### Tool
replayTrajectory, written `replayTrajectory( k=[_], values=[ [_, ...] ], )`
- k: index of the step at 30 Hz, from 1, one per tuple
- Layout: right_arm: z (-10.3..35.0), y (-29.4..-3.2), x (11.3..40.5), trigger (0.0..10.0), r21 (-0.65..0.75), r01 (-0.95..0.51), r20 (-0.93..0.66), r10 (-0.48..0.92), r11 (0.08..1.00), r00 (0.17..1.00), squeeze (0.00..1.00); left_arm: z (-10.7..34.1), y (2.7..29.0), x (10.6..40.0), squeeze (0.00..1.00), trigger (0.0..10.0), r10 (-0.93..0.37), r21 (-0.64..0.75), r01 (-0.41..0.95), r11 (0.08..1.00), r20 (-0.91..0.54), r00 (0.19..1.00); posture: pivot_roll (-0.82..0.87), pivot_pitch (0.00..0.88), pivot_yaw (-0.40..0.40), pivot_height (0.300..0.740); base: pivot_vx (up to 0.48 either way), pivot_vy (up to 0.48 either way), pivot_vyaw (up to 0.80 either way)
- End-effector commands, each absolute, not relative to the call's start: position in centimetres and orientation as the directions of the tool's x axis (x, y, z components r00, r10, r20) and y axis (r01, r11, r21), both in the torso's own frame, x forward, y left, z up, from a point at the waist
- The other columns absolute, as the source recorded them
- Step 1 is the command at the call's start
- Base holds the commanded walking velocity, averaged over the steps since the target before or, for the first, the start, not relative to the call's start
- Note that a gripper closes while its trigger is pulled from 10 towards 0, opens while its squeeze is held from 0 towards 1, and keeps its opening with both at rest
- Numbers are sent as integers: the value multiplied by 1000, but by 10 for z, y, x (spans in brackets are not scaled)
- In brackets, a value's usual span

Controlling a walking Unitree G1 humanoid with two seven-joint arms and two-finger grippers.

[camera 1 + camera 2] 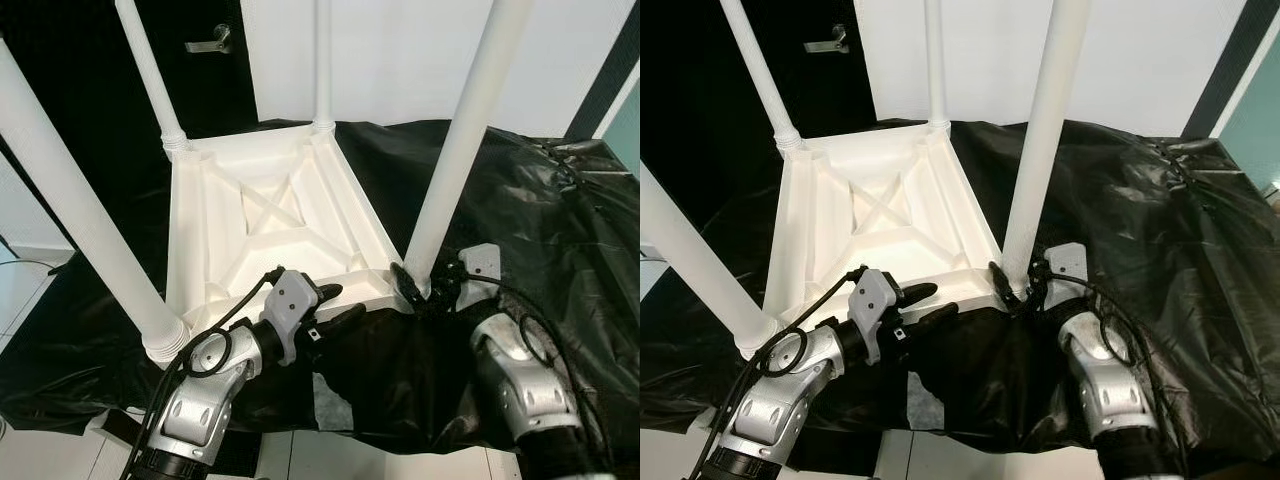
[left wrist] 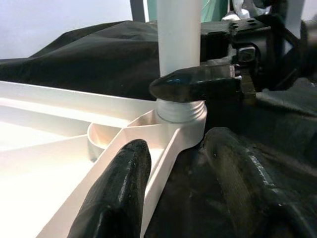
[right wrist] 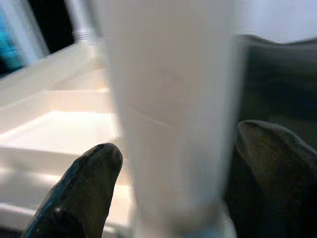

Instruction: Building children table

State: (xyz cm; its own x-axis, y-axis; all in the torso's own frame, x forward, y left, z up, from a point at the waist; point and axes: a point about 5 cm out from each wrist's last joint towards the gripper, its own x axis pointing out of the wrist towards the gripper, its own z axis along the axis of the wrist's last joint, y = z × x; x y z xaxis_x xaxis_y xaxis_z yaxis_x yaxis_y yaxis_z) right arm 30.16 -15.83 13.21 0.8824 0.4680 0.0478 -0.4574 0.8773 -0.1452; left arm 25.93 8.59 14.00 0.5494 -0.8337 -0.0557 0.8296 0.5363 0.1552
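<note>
White plastic children's table (image 1: 270, 215) lay upside down on a black sheet (image 1: 540, 230), its four legs pointing up. The right gripper (image 1: 425, 285) clasped the near right leg (image 1: 455, 150) at its base, a finger on either side. The left gripper (image 1: 335, 305) spread its fingers over the tabletop's near rim beside that corner.

Upturned table (image 1: 270, 215) on sheet (image 1: 540, 230)

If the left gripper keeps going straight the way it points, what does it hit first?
Most likely the table's near-right corner socket, where the leg screws in. The left gripper straddles the rim; the right gripper at that leg comes next. Depth is uncertain.
</note>
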Motion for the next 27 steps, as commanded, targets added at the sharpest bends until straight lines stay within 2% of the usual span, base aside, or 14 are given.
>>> replayTrajectory(
  k=[1, 5, 6, 7, 14, 19, 20, 21, 24, 27],
  values=[
    [134, -153, 306, 10000, -162, -526, 34, 537, 835, 843, 0, 139, 88, 262, 0, 10000, -818, 157, 815, 558, -60, 572, 25, 0, 1, 740, 0, 0, 0],
    [138, -148, 314, 10000, -192, -588, 7, 600, 786, 800, 0, 138, 87, 261, 0, 10000, -824, 164, 822, 546, -70, 562, 33, 0, -3, 740, 0, 0, 0],
    [139, -146, 317, 4549, -201, -607, -6, 618, 769, 786, 0, 137, 86, 260, 0, 10000, -827, 169, 824, 541, -75, 558, 36, 0, -5, 740, 0, 0, 0],
    [138, -145, 319, 0, -217, -633, -20, 645, 743, 764, 0, 136, 85, 258, 0, 10000, -828, 171, 826, 537, -78, 555, 47, 0, -9, 740, 0, 0, 0],
    [131, -146, 316, 0, -219, -697, -60, 703, 683, 708, 0, 134, 85, 254, 0, 10000, -825, 167, 824, 542, -80, 559, 56, 0, -16, 740, 0, 0, 0],
    [128, -150, 314, 0, -204, -691, -66, 695, 693, 716, 0, 134, 85, 254, 0, 10000, -824, 167, 822, 544, -81, 561, 51, 0, -14, 740, 0, 0, 0],
    [126, -152, 313, 8196, -197, -676, -69, 677, 710, 732, 0, 134, 85, 254, 0, 10000, -823, 167, 822, 544, -82, 562, 46, 0, -11, 740, 0, 0, 0],
    [125, -153, 311, 10000, -203, -647, -68, 649, 735, 758, 0, 134, 85, 255, 0, 10000, -824, 167, 823, 543, -82, 560, 42, 0, -9, 740, 0, 0, 0],
    [123, -154, 310, 10000, -199, -619, -63, 620, 760, 782, 0, 134, 85, 255, 0, 10000, -825, 167, 824, 542, -83, 559, 41, 0, -6, 740, 0, 0, 0],
    [115, -151, 306, 10000, -210, -530, -64, 529, 822, 846, 0, 134, 85, 255, 0, 10000, -827, 167, 826, 537, -85, 555, 37, 0, 0, 740, 0, 0, 0]
  ],
)
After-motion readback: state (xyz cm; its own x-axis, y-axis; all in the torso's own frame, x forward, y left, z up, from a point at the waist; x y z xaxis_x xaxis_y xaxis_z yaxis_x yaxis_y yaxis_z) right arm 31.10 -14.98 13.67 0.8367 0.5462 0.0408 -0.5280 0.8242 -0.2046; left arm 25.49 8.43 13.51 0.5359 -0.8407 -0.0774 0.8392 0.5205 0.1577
